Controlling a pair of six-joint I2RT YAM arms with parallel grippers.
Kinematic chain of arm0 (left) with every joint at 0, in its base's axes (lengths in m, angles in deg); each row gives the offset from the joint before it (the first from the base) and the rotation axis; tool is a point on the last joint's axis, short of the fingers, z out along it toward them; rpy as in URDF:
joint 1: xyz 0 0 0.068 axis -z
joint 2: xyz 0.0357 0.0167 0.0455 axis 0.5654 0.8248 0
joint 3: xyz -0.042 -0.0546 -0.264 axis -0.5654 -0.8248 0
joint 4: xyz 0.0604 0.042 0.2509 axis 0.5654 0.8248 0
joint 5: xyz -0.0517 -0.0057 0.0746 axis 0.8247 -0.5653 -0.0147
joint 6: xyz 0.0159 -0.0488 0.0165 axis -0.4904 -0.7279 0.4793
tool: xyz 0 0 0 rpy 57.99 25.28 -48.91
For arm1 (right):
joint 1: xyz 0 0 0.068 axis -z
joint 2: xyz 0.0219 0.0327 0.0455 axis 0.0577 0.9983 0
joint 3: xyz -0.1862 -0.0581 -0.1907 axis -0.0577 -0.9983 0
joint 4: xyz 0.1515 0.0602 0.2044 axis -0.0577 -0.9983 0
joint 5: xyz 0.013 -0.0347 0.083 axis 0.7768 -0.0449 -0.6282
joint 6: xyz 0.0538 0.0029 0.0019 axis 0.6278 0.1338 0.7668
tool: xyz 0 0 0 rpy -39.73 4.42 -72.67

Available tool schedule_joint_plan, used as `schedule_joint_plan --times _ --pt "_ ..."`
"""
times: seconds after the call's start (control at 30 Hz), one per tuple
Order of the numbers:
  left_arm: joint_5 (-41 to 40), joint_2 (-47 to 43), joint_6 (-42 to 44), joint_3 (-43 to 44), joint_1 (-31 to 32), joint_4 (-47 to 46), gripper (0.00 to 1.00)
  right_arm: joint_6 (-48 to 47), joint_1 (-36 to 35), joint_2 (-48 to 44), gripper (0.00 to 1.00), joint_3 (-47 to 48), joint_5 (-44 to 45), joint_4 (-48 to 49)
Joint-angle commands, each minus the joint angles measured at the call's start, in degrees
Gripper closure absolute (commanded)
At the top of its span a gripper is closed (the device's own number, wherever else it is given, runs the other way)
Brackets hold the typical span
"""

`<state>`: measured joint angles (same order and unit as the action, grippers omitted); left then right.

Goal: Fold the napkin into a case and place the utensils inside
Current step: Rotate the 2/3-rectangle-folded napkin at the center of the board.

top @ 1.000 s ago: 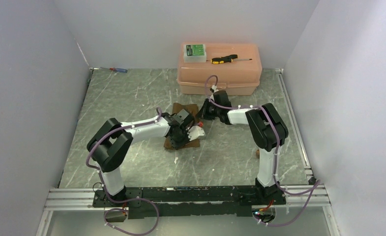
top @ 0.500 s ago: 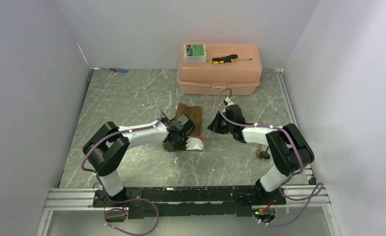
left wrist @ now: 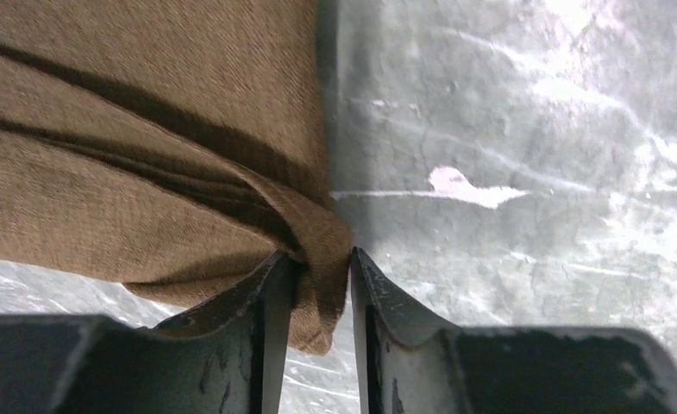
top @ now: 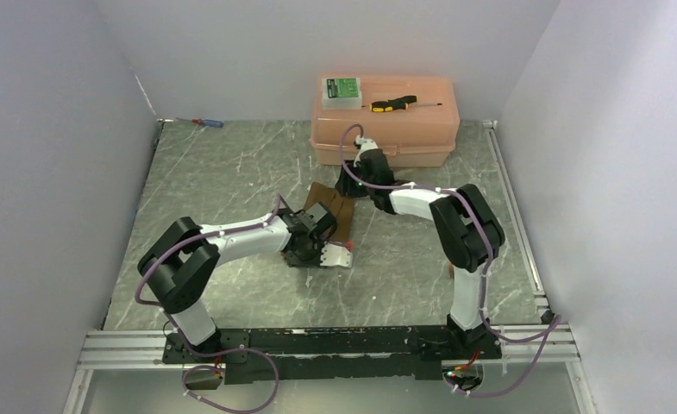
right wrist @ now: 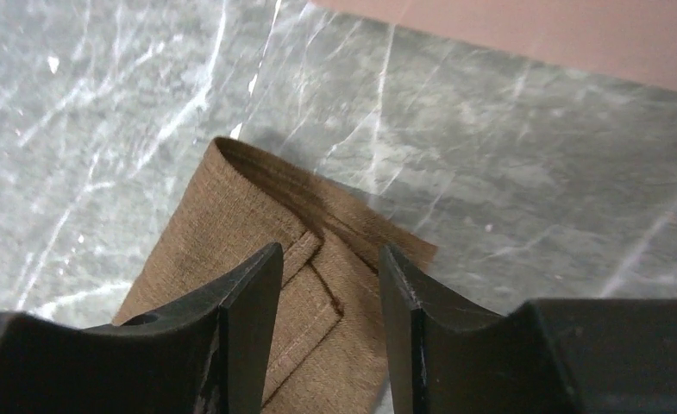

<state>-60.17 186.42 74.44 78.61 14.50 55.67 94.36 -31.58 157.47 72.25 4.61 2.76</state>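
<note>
1. The napkin (top: 335, 207) lies mid-table on the grey marbled table (top: 231, 164). It is nearer the far edge than the near one and just short of the pink box (top: 385, 129).
2. The left gripper (left wrist: 317, 289) is opening around a gathered corner of the cloth. Dark creases run across the fabric into that corner.
3. The right gripper (right wrist: 326, 276) stands with its jaws apart, straddling the napkin's folded far end. A stitched hem shows in the gap between them.
4. On the pink box lid sit a small clear case with a green label (top: 341, 88) and a yellow-and-black screwdriver (top: 393, 103). The label's print is too small to read.
5. A blue-and-red screwdriver (top: 207, 122) lies at the table's far left corner.
6. No brand or writing is legible on the napkin, the box or the arms.
</note>
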Motion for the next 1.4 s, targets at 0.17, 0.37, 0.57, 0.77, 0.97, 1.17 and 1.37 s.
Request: schedule_joint_plan --times 0.17,0.37,0.57,0.77,0.97,1.17,1.37 --pt "2.30 -3.88 -4.31 2.38 0.02 4.00 0.50 -8.06 -1.11 7.90 0.50 8.81 3.68 -2.47" --pt "6.89 -3.63 -11.42 10.44 -1.71 9.45 0.40 -6.71 -1.09 4.59 0.58 2.26 5.64 -0.81" --pt "11.36 -3.67 -15.77 14.59 -2.84 13.32 0.39 -2.04 -1.25 -2.76 0.68 -9.10 9.24 1.55" --pt "13.09 -5.19 -17.28 15.16 -5.06 15.47 0.40 3.57 -2.31 -10.25 0.76 -19.23 13.19 0.61" --pt "12.82 -7.27 -21.54 15.52 -11.76 15.70 0.43 8.83 -7.82 -18.75 0.83 -29.33 19.16 -2.76" --pt "7.99 -8.33 -25.81 11.72 -18.30 11.26 0.55 13.90 -10.97 -26.40 0.86 -34.54 23.22 -8.66" --pt "8.34 -5.12 -29.35 10.07 -18.53 7.69 0.57 13.65 -10.80 -32.91 0.76 -31.88 23.77 -13.14"
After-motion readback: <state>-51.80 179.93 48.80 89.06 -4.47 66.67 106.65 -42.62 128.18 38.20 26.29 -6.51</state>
